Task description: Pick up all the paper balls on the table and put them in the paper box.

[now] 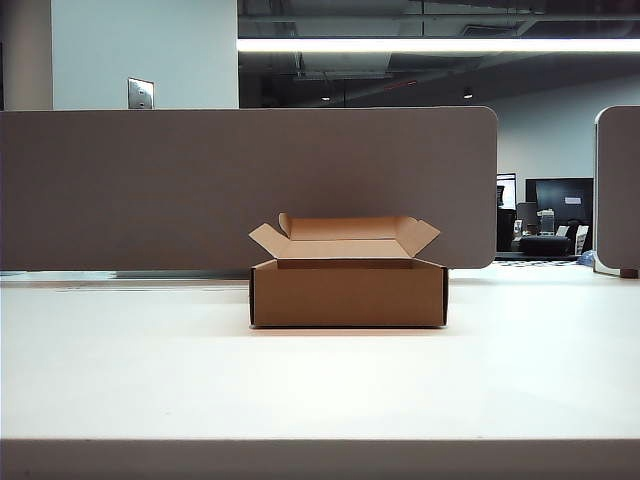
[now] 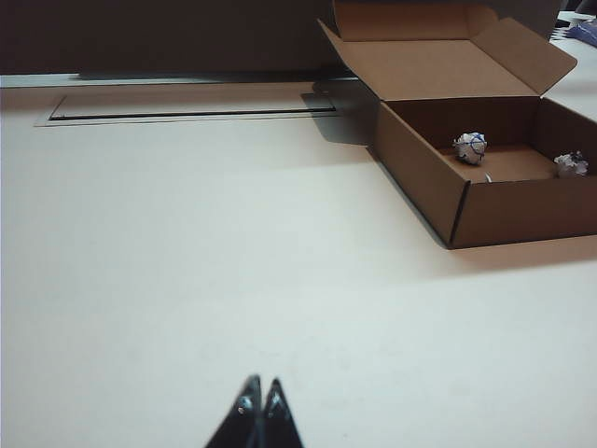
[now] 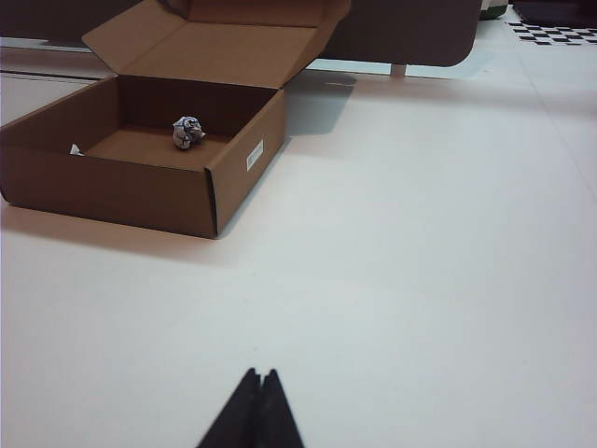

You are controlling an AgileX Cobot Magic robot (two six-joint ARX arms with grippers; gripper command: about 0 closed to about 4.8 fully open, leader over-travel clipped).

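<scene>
Closest to each wrist camera, the left gripper [image 2: 260,385] and right gripper [image 3: 260,375] hover over bare tabletop, fingertips pressed together, holding nothing. Wide smooth white table [image 1: 320,385] lies open from its near edge to the shallow brown cardboard paper box [image 1: 348,292] toward the far edge, flaps raised. Inside it lie two small crumpled white paper balls with dark print [image 2: 470,147] [image 2: 571,164], apart. Behind stands a grey-brown partition panel [image 1: 140,185].

Bright ceiling strip light [image 1: 438,45]; table [image 1: 320,380] evenly lit; soft shadow beside paper box [image 2: 485,201]; frames sharp.
</scene>
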